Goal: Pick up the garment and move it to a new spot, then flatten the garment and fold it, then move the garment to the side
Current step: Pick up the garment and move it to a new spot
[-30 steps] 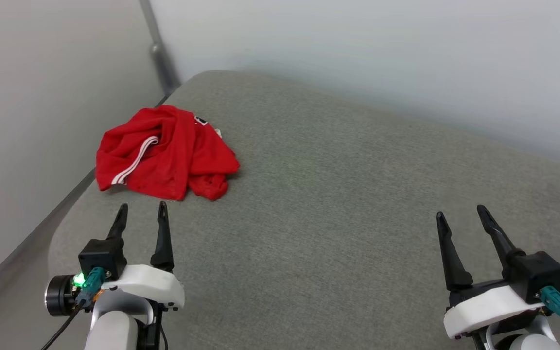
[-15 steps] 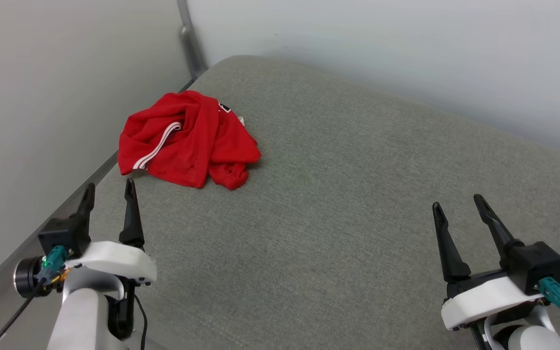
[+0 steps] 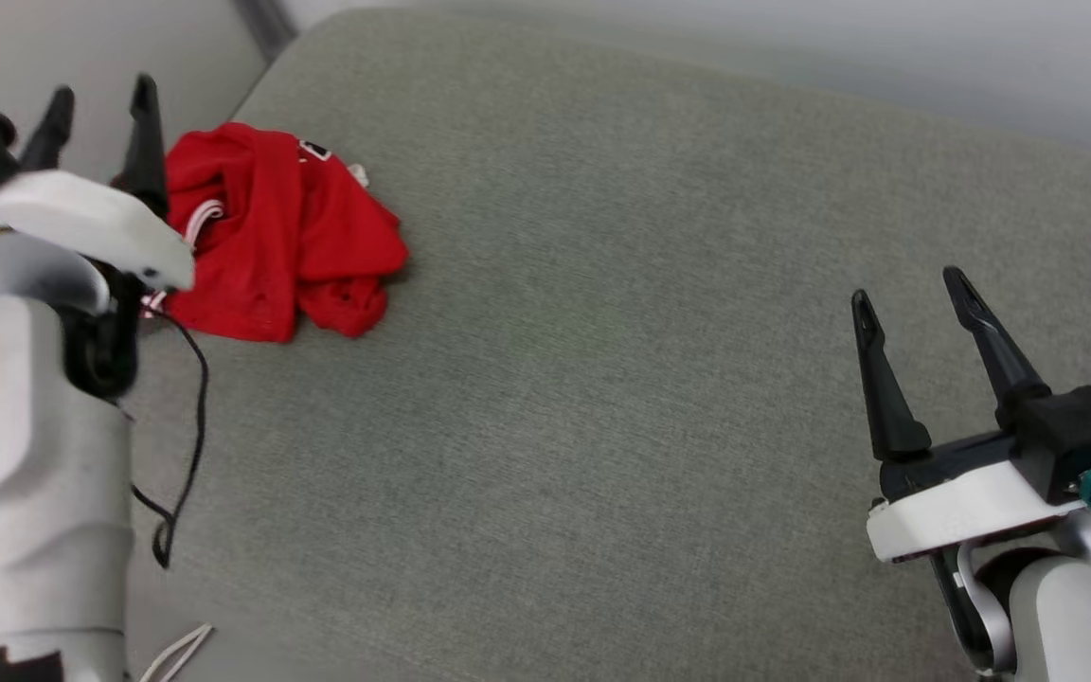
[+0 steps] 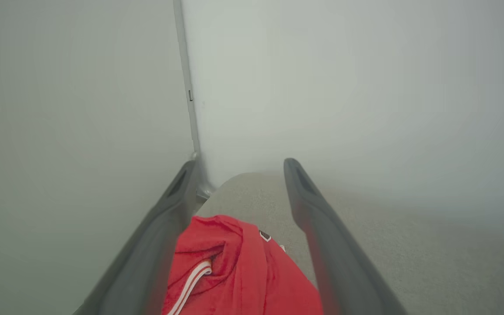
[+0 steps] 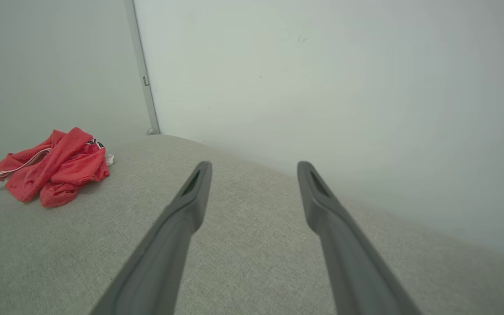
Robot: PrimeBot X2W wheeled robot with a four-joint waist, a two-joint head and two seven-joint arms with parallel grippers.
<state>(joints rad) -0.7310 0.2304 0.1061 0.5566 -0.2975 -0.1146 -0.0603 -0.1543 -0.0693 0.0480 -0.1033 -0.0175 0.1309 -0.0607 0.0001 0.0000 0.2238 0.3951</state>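
**Item 1. Right claw** point(image 3: 906, 287): two long dark fingers on a white-and-black mount, spread wide and holding nothing. It hovers over the near right part of the cushion point(image 3: 602, 379). In its own wrist view, the right claw point(image 5: 255, 164) has bare grey fabric between its fingers.

**Item 2. Black cable** point(image 3: 190, 417): hangs in a loose loop from the left arm, over the cushion's near left edge.

**Item 3. Left claw** point(image 3: 98, 92): same pattern of fingers, set apart and gripping nothing. It is raised at the cushion's far left edge. In its wrist view, the left claw point(image 4: 239, 162) shows red cloth low between its fingers. Whether it touches the cloth cannot be told.

**Item 4. Cushion:** a grey woven upholstered pad with a rounded far corner.

**Item 5. The garment** point(image 3: 290, 227):
- **Position:** it lies on the far left part of the cushion, close to the left edge and well apart from the right claw.
- **Condition:** bright red cloth, crumpled into a low heap with deep folds and not spread out.
- **Markings:** a band of white stripes curves through a fold on the garment point(image 4: 243, 271). A small black-and-white patch and a scrap of white cloth peek out at its far side.
- **Shape:** from the right wrist, the garment point(image 5: 55, 166) reads as a flat, rumpled mound.

**Item 6. Wall** point(image 5: 322, 87): plain and pale, behind the cushion. A grey corner post point(image 5: 140, 65) stands at the cushion's far left corner.
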